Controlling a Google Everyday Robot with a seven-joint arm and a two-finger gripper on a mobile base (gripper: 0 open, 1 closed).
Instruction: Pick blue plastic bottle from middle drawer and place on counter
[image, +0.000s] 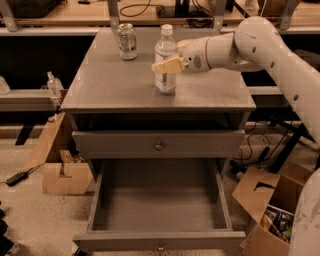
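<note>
The blue plastic bottle (165, 82), clear with a white cap, stands upright on the counter (110, 87), right of its middle. My gripper (168, 63) reaches in from the right at the bottle's mid height. One tan finger (167, 66) lies across the bottle's front; the other is hidden behind it. The gripper is open around the bottle. The middle drawer (160, 241) is pulled out wide below, and its inside is bare.
A silver soda can (127, 41) stands at the counter's back left. A shut shallower drawer front (159, 145) sits above the open one. A small pump bottle (53, 85) is on a shelf at left. Cardboard boxes lie on the floor left (62, 175) and right (270, 210).
</note>
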